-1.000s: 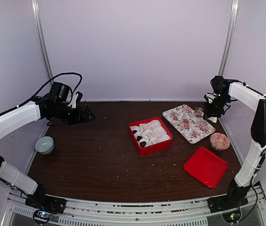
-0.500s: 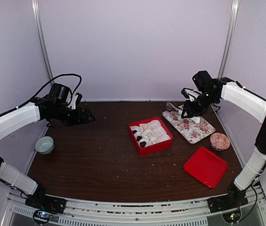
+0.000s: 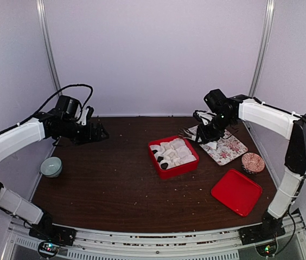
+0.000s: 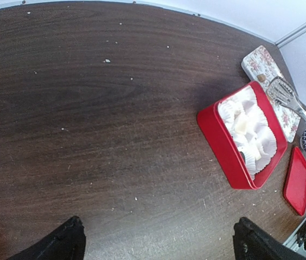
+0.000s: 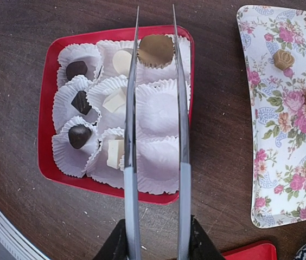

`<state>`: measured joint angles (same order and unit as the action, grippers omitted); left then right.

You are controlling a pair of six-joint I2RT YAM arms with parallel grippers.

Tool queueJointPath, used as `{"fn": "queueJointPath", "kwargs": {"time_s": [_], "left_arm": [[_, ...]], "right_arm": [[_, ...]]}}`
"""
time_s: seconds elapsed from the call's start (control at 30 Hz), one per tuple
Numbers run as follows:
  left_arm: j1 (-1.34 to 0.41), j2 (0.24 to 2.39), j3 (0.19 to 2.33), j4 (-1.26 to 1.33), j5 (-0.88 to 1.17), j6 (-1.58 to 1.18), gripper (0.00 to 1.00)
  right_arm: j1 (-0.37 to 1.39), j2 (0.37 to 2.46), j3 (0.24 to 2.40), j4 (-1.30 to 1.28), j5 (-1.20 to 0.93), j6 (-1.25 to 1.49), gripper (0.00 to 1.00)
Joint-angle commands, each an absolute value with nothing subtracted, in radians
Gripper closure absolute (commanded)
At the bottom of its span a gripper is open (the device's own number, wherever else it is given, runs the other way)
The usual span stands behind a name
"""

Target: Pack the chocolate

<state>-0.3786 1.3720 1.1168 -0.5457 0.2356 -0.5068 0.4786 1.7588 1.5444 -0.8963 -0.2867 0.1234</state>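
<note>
Hovering over the tabletop's (image 3: 115, 184) far left, the left gripper (image 3: 99, 131) stands wide open and empty. Dark chocolates (image 5: 80, 135) and white chocolates (image 5: 115, 153) sit in paper cups (image 5: 158, 157) in the red box (image 5: 47, 108). Over one end of the box, the right gripper (image 5: 158, 245) clamps tongs (image 5: 183, 135) pinching a tan chocolate (image 5: 155, 50). Two more tan pieces (image 5: 284, 59) lie on the floral tray (image 5: 267, 179).
</note>
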Motion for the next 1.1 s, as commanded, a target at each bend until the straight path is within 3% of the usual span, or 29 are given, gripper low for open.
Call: {"fn": "queueJointPath", "kwargs": {"time_s": [0.0,0.3,0.67,1.07], "left_arm": [[-0.371,1.381,1.134,-0.511,0.237,-0.501,0.02],[-0.370,1.400,1.149,-0.523,0.232,-0.489,0.02],[-0.371,1.391,1.138,-0.523,0.224,-0.496,0.02],[-0.370,1.360,1.111,-0.512,0.232,-0.501,0.02]], "right_arm": [[0.502,1.785,1.554,-0.850,-0.251,0.135,0.72],[0.514,1.851,1.576,-0.850,-0.222,0.137,0.71],[0.514,1.886,1.632,-0.869,-0.216,0.129,0.61],[0.510,1.762,1.620,-0.910,-0.208,0.132,0.60]]}}
